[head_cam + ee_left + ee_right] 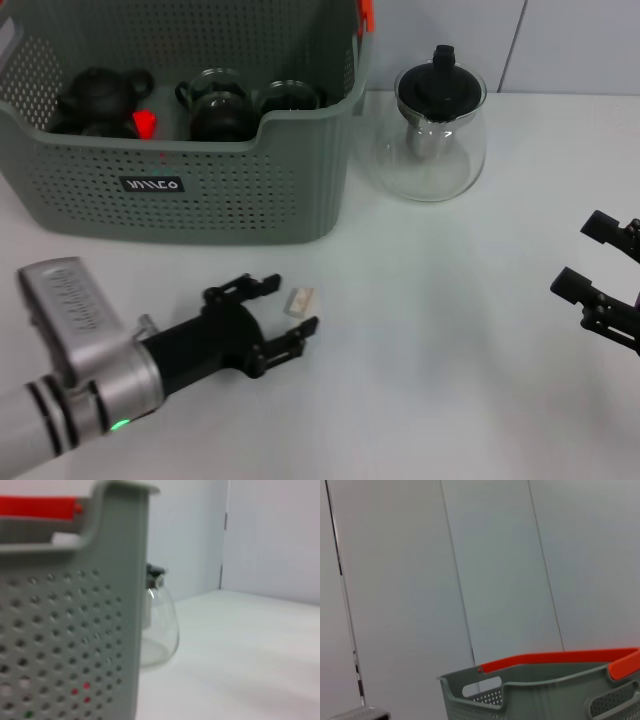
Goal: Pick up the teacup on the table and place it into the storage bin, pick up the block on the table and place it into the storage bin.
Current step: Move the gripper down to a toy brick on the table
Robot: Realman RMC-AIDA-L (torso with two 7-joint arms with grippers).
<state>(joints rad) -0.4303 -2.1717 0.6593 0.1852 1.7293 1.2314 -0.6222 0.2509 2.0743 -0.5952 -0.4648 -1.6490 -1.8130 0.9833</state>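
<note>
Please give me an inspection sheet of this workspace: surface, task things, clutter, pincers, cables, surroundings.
Surface: white table, bare in front and to the right.
Task things: small pale block lies on the table in front of the storage bin. Dark teaware and something red already sit inside the bin; no teacup seen on the table.
Clutter: clear glass teapot with black lid, standing to the right of the bin.
Pincers: left pincer low at the block, jaws open on either side of it, not closed. Right pincer at the right edge, open, holding nothing.
Cables: nothing seen.
Surroundings: plain pale wall panels behind the table.
</note>
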